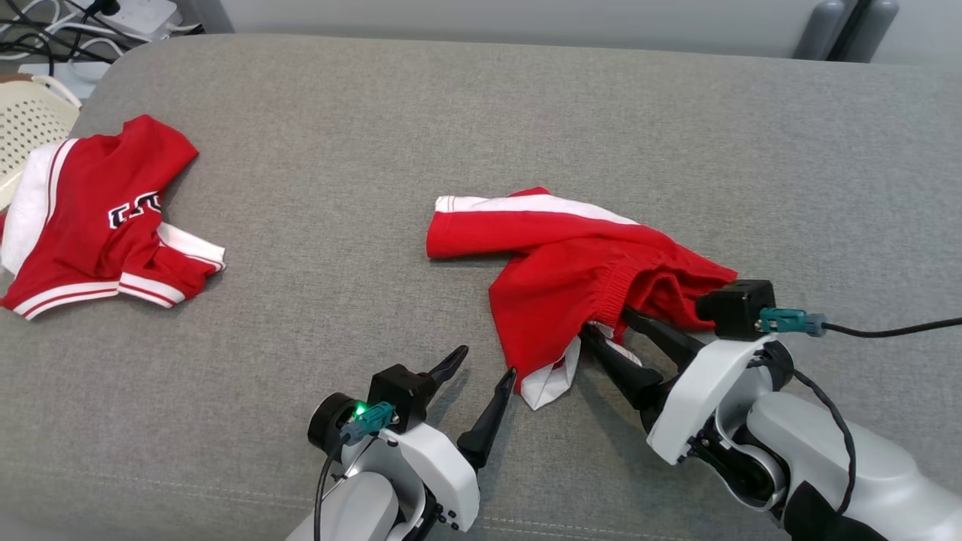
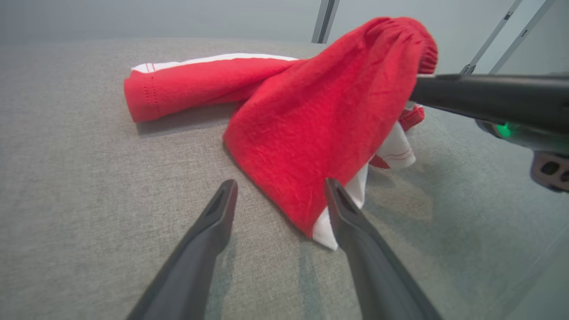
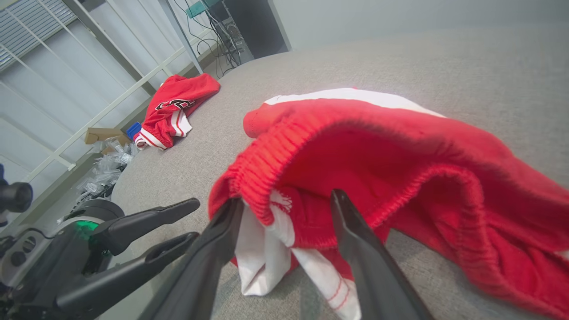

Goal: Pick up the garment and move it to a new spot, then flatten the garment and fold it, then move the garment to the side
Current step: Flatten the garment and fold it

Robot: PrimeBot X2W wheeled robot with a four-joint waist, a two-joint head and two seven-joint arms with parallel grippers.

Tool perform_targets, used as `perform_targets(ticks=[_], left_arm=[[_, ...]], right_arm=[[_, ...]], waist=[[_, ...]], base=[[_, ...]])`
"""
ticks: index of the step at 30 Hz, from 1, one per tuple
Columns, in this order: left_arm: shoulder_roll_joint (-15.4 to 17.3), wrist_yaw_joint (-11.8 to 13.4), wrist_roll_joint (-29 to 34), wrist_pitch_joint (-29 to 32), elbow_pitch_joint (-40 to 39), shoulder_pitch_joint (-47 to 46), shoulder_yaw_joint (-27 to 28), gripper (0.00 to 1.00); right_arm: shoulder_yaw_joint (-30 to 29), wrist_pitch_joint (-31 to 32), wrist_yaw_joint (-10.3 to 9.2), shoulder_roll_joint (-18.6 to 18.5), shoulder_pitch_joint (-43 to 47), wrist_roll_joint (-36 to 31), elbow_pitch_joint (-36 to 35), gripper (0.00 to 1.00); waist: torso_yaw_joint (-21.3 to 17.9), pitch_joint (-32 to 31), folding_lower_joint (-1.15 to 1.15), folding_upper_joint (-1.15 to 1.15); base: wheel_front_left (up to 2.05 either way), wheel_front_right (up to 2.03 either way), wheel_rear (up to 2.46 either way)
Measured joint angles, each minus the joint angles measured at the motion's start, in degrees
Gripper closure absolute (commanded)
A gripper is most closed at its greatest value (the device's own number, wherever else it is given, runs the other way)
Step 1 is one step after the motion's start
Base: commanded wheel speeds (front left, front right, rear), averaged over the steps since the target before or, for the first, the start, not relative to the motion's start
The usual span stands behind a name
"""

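Note:
The garment [image 1: 571, 263], red shorts with white side stripes and a ribbed waistband, lies crumpled on the grey cushion [image 1: 451, 113] right of centre. My right gripper [image 1: 607, 323] is open, its fingertips reaching under the raised waistband. In the right wrist view the waistband [image 3: 266, 178] drapes over the left finger, and the right gripper [image 3: 286, 198] has its jaws apart. My left gripper [image 1: 485, 362] is open just left of the garment's lower white corner. In the left wrist view the left gripper [image 2: 280, 184] has its right finger overlapping the white corner of the garment [image 2: 311, 124], not touching it.
A second red garment with white trim and lettering [image 1: 105, 218] lies at the cushion's left edge, beside a cream perforated basket [image 1: 26, 124]. Cables and a power strip [image 1: 128, 15] sit beyond the far left corner. Bare cushion stretches between the two garments.

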Motion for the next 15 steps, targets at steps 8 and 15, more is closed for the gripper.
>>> perform_targets(ticks=[8,15], left_arm=[[0.1,0.6,-0.5,0.0,-0.1,-0.2,0.3,0.00],[0.2,0.6,-0.5,0.0,-0.4,-0.2,1.4,0.00]], right_arm=[[4.2,-1.3,-0.01,-1.0,-2.4,2.0,0.4,1.00],[-1.4,-1.8,-0.01,-3.1,-3.8,6.7,-5.5,1.00]], waist=[[2.0,0.6,0.00,0.00],[1.5,0.4,0.00,0.00]], base=[[0.00,0.00,0.00],[0.00,0.00,0.00]])
